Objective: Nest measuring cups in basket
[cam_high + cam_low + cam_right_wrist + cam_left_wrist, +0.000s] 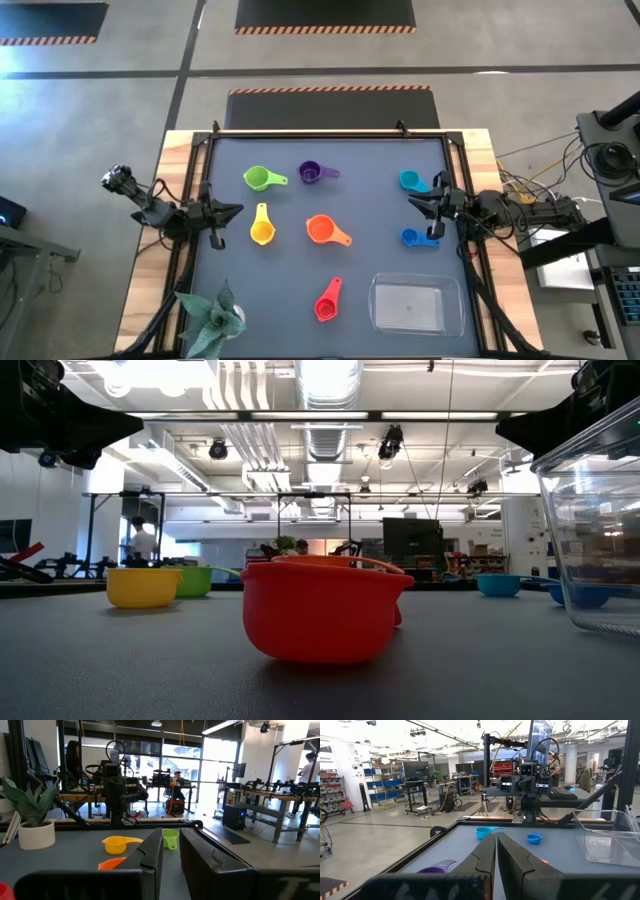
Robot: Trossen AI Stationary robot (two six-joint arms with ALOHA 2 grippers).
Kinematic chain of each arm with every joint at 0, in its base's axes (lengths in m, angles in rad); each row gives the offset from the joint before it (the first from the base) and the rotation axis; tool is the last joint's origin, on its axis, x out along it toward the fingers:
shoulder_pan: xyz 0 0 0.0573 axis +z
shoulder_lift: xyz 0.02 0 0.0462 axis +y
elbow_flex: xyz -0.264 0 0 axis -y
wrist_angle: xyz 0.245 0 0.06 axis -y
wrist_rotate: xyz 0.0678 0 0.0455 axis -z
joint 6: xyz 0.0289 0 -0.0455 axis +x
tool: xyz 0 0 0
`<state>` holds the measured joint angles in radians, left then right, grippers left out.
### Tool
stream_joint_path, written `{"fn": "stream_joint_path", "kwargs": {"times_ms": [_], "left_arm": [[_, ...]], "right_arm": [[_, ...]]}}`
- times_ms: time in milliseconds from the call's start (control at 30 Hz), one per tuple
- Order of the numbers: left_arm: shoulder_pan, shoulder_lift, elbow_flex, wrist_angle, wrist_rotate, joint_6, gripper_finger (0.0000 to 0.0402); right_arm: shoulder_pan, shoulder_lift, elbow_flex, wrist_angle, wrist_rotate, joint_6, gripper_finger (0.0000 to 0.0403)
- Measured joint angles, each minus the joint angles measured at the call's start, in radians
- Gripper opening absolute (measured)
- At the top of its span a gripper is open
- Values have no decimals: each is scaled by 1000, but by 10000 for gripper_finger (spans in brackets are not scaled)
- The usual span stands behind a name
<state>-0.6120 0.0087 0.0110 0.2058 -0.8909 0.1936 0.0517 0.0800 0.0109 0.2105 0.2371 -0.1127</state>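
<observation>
Seven measuring cups lie apart, each resting on its base on the dark mat: green, purple, yellow, orange, red, cyan and blue. The clear basket sits near the mat's near right corner and holds nothing. My left gripper hovers shut at the left edge, left of the yellow cup. My right gripper hovers at the right edge, between the cyan and blue cups, its fingers a little apart. In the low view the red cup stands nearest.
A potted plant stands at the near left corner. A black frame rail runs along the far edge. Bare mat lies between the red cup and the orange cup. Cables and equipment sit off the table's right side.
</observation>
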Motion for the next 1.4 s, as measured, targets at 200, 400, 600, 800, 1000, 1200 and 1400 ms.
{"fn": "stream_joint_path", "kwargs": {"times_ms": [200, 400, 600, 800, 1000, 1200, 1400], "left_arm": [[0, 0, 0, 0, 0, 0, 0], [0, 0, 0, 0, 0, 0, 0], [0, 0, 0, 0, 0, 0, 0], [0, 0, 0, 3, 1, -22, 0], [0, 0, 0, 5, 0, -23, 0], [0, 1, 13, 97, -63, -72, 0], [1, 99, 195, -161, -218, -165, 0]], "right_arm": [[0, 0, 0, 0, 0, 0, 52], [0, 0, 0, 0, 0, 0, 52], [0, 0, 0, 0, 0, 0, 52], [0, 0, 0, 0, 0, 0, 52], [0, 0, 0, 0, 0, 0, 52], [0, 0, 0, 0, 0, 0, 52], [0, 0, 0, 1, 0, 0, 52]]}}
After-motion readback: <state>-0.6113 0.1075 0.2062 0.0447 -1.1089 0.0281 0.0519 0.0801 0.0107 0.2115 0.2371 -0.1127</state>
